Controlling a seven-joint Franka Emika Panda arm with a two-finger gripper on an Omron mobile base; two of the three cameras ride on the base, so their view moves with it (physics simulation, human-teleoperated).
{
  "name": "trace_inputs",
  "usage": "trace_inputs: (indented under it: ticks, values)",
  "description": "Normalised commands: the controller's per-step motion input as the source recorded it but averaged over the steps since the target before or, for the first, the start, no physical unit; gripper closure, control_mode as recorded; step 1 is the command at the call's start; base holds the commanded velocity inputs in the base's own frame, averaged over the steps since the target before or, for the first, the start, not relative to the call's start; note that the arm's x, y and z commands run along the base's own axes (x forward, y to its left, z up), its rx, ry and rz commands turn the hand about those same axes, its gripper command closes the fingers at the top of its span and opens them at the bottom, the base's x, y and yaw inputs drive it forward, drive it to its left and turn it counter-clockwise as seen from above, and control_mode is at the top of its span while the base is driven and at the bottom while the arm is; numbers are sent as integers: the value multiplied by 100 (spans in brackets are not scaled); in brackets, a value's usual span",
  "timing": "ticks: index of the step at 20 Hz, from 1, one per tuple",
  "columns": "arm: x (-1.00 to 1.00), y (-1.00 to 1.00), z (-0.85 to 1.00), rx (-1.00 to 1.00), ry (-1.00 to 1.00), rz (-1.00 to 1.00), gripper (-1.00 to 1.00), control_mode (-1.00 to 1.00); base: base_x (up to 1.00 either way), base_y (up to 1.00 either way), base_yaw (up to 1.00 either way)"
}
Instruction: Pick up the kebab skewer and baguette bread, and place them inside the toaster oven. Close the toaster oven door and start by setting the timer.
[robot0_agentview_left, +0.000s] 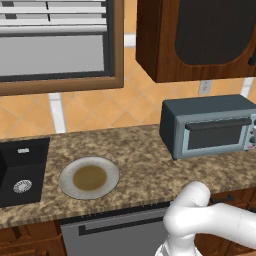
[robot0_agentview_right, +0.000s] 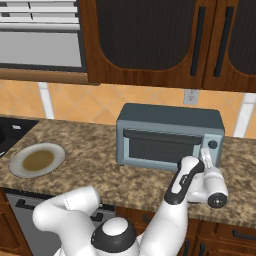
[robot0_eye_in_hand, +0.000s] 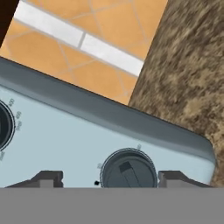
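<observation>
The toaster oven stands on the tabletop with its toaster oven door shut, contents hidden. The pincer sits at the oven's control panel, open, fingertips flanking a dark knob. A second knob is cut off.

No text could be read — faint tick marks ringed the dark knob on the toaster oven front panel, too blurred for any numbers or words.
</observation>
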Motion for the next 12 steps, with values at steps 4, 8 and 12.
trace_inputs:
  ticks: [4,8,12]
  values:
    - [8,0,0,5,-7,-2,100,-100,0,0,0]
    - [0,-2,0,14,-1,0,100,-100,0,0,0]
    - [1,-4,0,14,0,0,100,-100,0,0,0]
